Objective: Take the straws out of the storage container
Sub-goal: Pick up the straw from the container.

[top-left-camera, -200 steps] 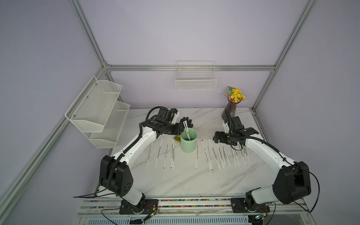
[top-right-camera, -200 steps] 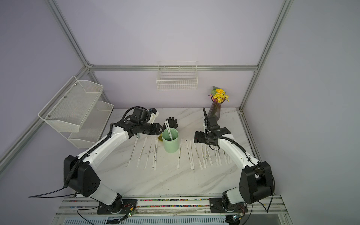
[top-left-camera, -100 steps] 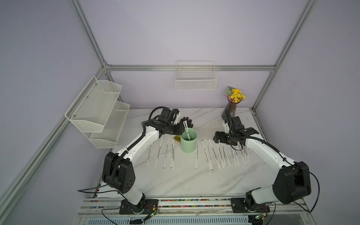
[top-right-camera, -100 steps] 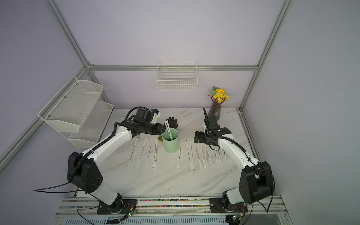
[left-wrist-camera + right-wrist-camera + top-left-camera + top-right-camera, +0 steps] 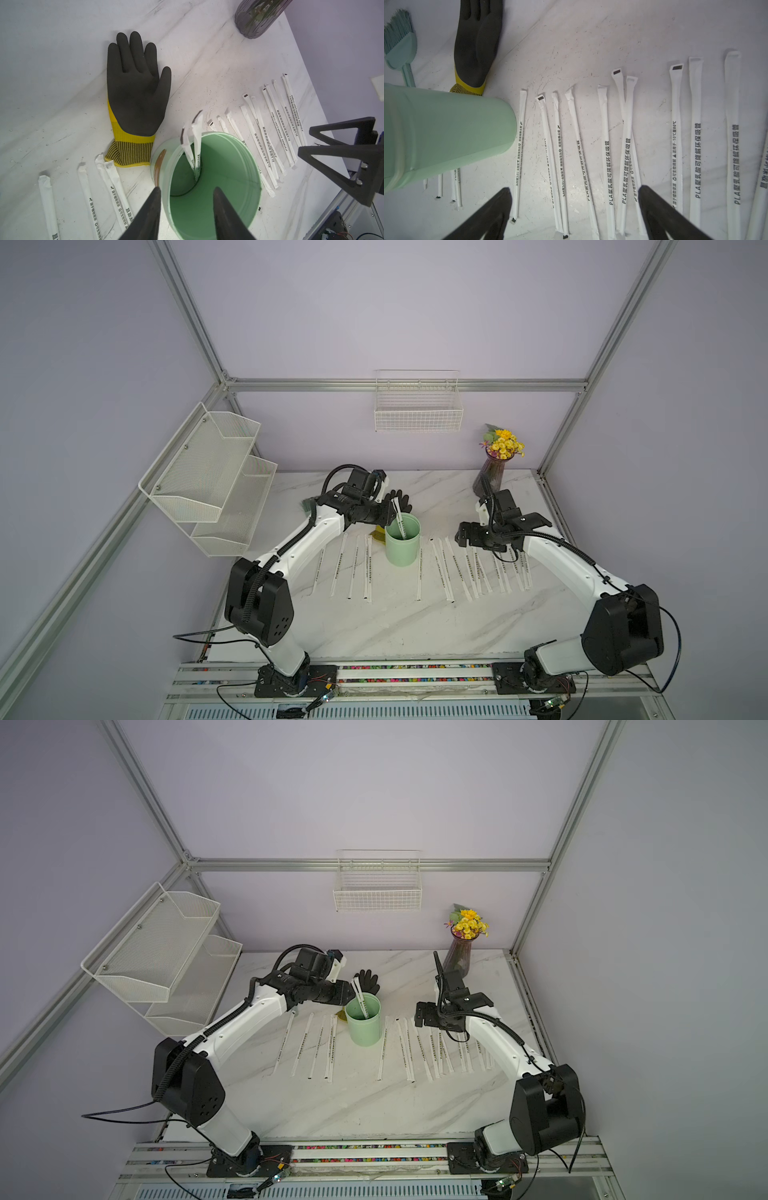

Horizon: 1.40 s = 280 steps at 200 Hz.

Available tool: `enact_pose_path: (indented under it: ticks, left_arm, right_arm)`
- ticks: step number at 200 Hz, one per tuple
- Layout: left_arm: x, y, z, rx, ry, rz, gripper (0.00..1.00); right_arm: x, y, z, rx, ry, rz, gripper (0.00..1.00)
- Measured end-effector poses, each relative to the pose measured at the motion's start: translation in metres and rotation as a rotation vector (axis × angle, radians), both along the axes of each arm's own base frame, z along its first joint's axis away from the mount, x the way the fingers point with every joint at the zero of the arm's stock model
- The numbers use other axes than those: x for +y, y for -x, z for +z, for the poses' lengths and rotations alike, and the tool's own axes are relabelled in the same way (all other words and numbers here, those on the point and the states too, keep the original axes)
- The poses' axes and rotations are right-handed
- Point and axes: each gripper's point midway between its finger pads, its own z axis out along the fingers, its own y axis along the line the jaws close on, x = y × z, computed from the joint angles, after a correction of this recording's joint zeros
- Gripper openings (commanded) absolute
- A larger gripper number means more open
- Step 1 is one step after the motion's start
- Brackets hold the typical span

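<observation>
As the left arm has crept closer over the last second, a top view puts the left gripper (image 5: 388, 517) at the left rim of the storage container (image 5: 402, 551), centre frame. Two straws (image 5: 399, 520) stand inside. The right gripper (image 5: 462, 537) is unmoved, right of centre.
Left wrist: jaws parted and empty, slightly narrower than before, straddling the rim. Probably lining up on the last two.
Right wrist: jaws wide and empty above the laid-out straws (image 5: 606, 145).

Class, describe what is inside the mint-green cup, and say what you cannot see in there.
Two wrapped straws lean inside the storage container, tops above its rim. Its own wall covers part of the floor.
</observation>
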Motion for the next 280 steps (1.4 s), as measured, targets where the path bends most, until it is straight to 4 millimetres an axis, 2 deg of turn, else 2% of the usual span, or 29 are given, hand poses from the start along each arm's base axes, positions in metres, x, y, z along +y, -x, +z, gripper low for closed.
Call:
enact_pose_path:
  ticks: [70, 107, 149, 227, 280]
  left_arm:
    - [-0.006, -0.014, -0.003, 0.002, -0.022, 0.006, 0.29]
    - [-0.008, -0.021, -0.003, -0.004, -0.029, 0.008, 0.28]
    - [-0.010, -0.025, -0.005, 0.005, -0.034, 0.007, 0.21]
    - [-0.008, -0.023, -0.013, 0.033, -0.051, 0.008, 0.18]
    - [-0.010, -0.027, -0.009, 0.024, -0.047, 0.007, 0.15]
  right_arm:
    - [-0.003, 0.000, -0.001, 0.004, 0.003, -0.005, 0.97]
    - [-0.004, 0.000, -0.001, 0.004, 0.003, -0.008, 0.97]
    - [-0.005, -0.001, -0.001, 0.004, 0.003, -0.011, 0.97]
    - [-0.007, 0.000, -0.003, 0.008, 0.004, -0.014, 0.97]
    - [-0.008, 0.002, -0.005, 0.016, 0.005, -0.016, 0.97]
